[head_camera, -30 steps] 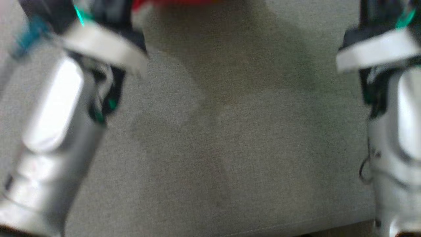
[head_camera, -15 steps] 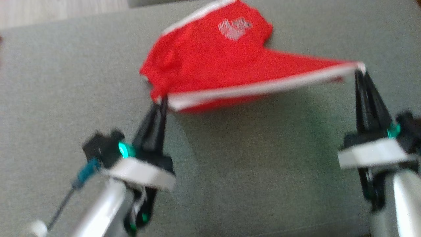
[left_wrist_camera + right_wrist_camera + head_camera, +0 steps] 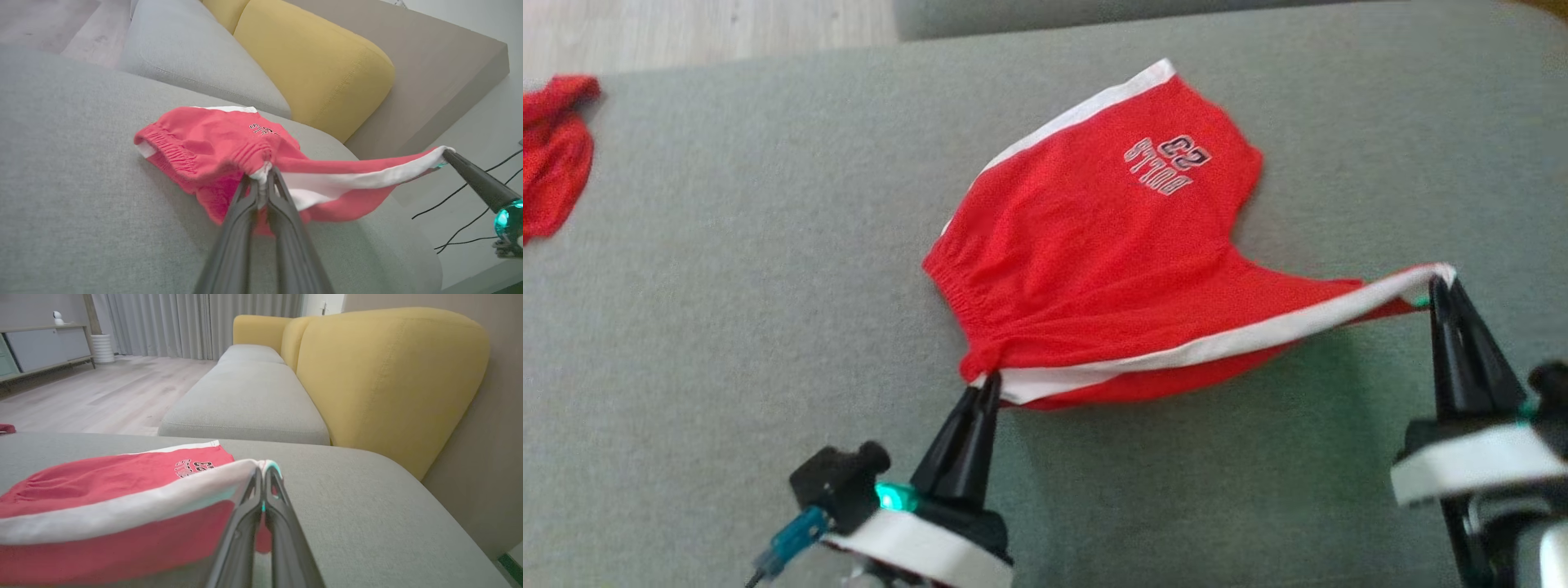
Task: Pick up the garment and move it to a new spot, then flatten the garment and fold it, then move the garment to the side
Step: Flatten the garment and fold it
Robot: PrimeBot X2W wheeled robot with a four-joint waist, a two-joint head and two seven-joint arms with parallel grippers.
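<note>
Left hand (image 3: pixel 988 382) and right hand (image 3: pixel 1443 287), well apart, fingers pointing forward, each pinched shut on red white-trimmed shorts (image 3: pixel 1094 245).

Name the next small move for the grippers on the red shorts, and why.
Probably lower both grippers together to lay the taut edge on the grey cushion: the left gripper is shut on the waistband corner, the right gripper on the end of the white stripe, and that edge hangs lifted while the printed part of the red shorts lies flat.

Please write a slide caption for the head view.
Left end effector and right end effector hold red shorts by the white-striped side over a grey cushion.
</note>
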